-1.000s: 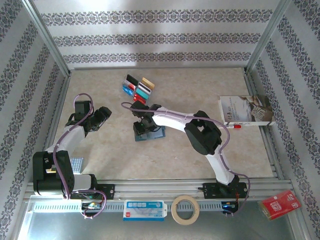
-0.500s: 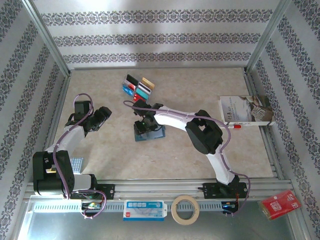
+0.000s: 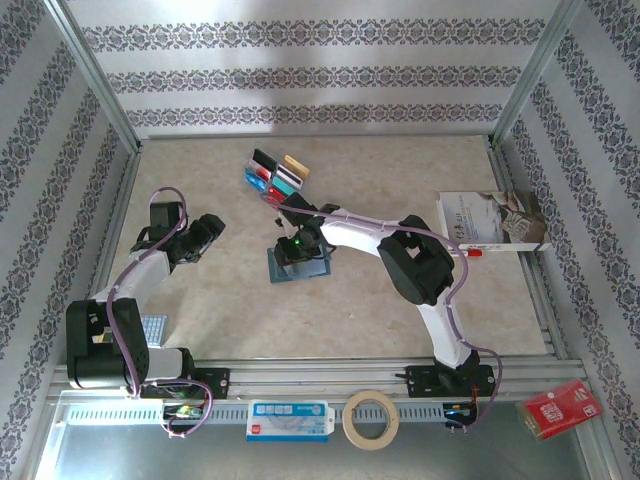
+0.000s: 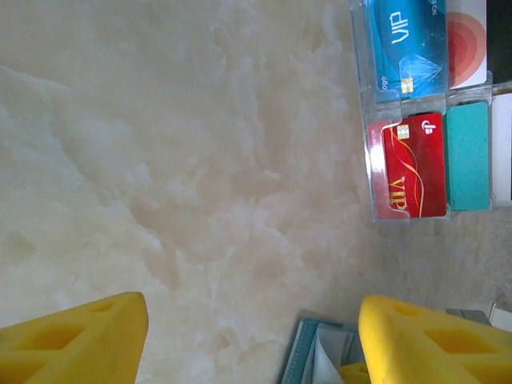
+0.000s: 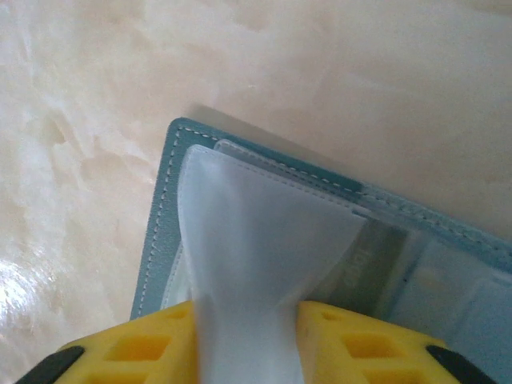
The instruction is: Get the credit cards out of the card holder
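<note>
Right gripper (image 5: pixel 248 340) is closing on the clear sleeve (image 5: pixel 256 232) of the card holder (image 5: pixel 160 216) lying right under it. I'm eyeing a grey card (image 5: pixel 376 260) just right of it. Left gripper (image 4: pixel 252 344) is hanging open, well off.

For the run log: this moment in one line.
right fingers: closing on clear sleeve of card holder | left fingers: open, over table | credit cards: row beyond holder

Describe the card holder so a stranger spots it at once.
On the beige table, look mid-table, just nearer the arms than the row of coloured cards. The card holder lies open beneath the right gripper: the lone slate-blue wallet, with clear sleeves inside.
</note>
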Controlling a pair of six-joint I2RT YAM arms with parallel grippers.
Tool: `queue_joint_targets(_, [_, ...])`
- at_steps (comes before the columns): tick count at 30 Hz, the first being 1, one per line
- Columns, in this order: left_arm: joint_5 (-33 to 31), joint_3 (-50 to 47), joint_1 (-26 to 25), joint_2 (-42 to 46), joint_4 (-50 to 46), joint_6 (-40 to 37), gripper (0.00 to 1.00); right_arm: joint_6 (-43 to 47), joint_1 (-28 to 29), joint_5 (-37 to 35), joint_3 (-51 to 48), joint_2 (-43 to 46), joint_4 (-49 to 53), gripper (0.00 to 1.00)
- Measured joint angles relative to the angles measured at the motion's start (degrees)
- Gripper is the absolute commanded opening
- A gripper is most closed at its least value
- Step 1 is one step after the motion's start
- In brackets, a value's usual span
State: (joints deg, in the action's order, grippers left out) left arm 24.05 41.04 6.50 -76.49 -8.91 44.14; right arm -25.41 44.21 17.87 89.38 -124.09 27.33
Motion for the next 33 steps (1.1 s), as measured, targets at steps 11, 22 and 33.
queue_joint_targets(11, [5.97, 0.04, -0.44, -1.55, -0.07, -0.85, 0.56, -1.25, -0.46, 0.17, -2.34, 1.29, -3.48, 0.13])
queue_joint_targets(22, [9.29, 0.02, -11.89, -4.11, 0.87, -0.5, 0.4, -3.91, -0.17, -1.55, -6.6, 6.49, -6.67, 0.18])
queue_joint_targets(33, [12.35, -1.33, -18.93, -13.07, 9.46, 3.91, 0.25, -4.83, 1.33, -8.2, -7.63, 7.02, -5.73, 0.27])
